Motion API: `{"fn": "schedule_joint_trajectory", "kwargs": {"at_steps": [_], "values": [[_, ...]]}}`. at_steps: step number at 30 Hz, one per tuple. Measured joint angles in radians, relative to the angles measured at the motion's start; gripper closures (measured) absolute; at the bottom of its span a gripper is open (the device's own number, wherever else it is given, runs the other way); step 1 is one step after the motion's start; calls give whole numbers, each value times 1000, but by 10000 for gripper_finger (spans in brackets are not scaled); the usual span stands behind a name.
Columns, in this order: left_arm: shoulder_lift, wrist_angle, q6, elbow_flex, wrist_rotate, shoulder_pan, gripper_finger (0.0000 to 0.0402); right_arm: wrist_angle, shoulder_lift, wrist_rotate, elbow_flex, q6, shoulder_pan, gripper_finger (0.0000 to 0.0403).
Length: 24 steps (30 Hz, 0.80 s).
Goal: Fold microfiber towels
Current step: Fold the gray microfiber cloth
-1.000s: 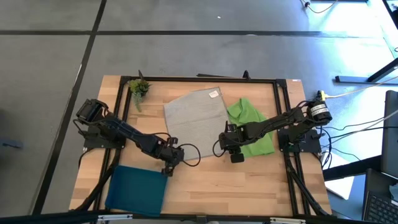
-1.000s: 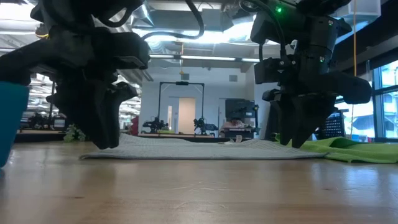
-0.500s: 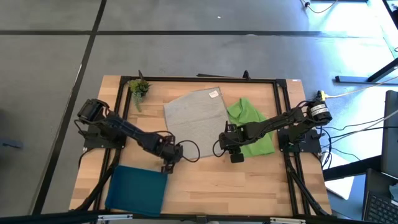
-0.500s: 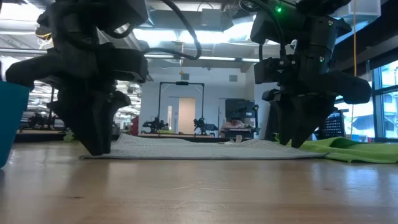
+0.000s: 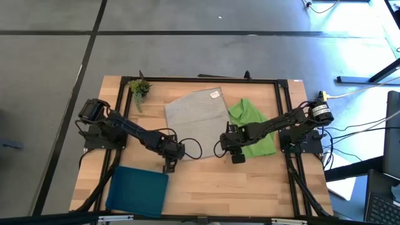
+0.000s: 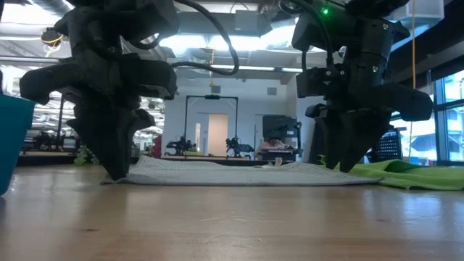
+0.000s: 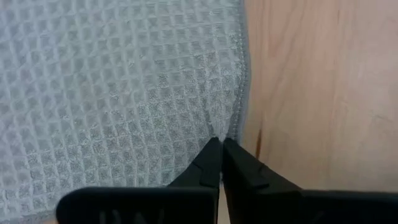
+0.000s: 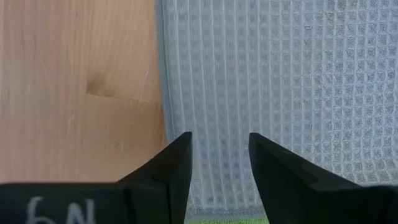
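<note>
Grey towel [image 5: 197,120] lies flat mid-table, lime green towel [image 5: 252,127] crumpled just beside it on the right. Left gripper [image 7: 219,146] pinched closed on the grey towel's near left corner. Right gripper [image 8: 219,149] at the near right corner, fingers parted over the edge, gripping nothing.
</note>
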<state>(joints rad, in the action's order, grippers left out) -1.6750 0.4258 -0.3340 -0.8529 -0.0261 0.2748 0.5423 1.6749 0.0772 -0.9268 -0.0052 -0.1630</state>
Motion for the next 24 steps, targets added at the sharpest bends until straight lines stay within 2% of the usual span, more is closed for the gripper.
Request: {"fn": "schedule_joint_trajectory", "kwargs": {"at_steps": [8,24], "values": [[17,156,4,-58,-15,-17,401,23,0,-24,0,-2,0,244],[19,168,3,-64,-16,-19,401,3,93,-39,-6,6,0,250]]}}
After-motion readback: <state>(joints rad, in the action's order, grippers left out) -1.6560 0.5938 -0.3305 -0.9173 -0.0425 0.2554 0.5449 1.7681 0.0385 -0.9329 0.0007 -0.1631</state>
